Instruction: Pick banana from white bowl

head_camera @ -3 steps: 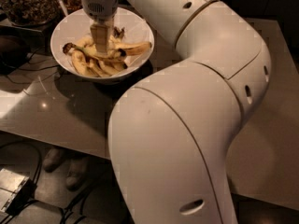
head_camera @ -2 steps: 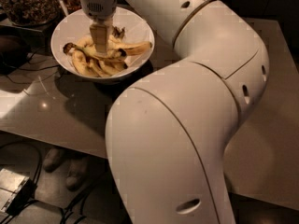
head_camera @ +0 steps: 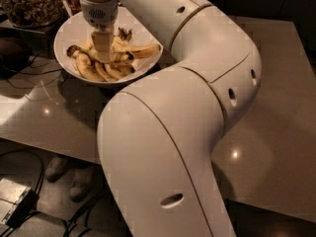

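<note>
The white bowl (head_camera: pixel 66 38) stands at the table's far left and holds several yellow bananas with brown streaks. One banana (head_camera: pixel 143 50) sticks out to the right, its dark tip toward the bowl's rim; others (head_camera: pixel 89 69) curve along the front. My gripper (head_camera: pixel 102 53) reaches straight down into the middle of the bowl, just above the bananas. My white arm fills the middle of the view and hides the bowl's right rim.
A clear container of brown granola-like food (head_camera: pixel 29 4) stands behind the bowl at the top left. The glossy beige table (head_camera: pixel 276 107) stretches to the right. Cables and a pair of shoes (head_camera: pixel 69 174) lie on the floor below the near edge.
The gripper has moved a little lower toward the bananas. The arm's elbow has shifted slightly; the bananas have not visibly moved.
</note>
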`<state>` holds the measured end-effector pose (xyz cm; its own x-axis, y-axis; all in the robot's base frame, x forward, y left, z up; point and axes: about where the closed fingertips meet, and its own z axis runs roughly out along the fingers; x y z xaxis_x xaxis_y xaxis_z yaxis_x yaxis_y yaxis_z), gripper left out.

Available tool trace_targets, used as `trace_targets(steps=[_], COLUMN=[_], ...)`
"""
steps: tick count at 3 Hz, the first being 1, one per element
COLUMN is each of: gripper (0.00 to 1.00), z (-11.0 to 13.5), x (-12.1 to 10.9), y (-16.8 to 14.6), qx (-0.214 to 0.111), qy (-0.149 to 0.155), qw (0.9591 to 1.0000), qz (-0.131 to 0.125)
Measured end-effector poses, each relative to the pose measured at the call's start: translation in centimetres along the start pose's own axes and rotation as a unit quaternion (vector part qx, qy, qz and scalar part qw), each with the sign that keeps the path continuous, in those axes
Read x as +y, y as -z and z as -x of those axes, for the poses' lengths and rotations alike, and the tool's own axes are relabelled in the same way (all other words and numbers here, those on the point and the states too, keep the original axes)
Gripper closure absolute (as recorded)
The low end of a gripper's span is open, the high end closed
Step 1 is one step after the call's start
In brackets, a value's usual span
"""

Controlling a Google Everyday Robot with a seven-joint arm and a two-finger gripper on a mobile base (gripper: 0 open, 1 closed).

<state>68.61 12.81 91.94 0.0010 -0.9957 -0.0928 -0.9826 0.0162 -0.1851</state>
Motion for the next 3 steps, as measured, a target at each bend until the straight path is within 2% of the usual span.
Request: trace_targets(steps=[1,2,3], gripper=[0.40,0.39,0.57], z=[0.4,0.6,0.4], x=[-0.1,-0.4,-0.7], y=[-1.5,-2.8,-3.9], qx=[-0.007,-0.010,-0.007], qy=[0.006,0.007,0.009], qw=[0.9997,0.9993,0.9992], qz=[0.021,0.035,0.039])
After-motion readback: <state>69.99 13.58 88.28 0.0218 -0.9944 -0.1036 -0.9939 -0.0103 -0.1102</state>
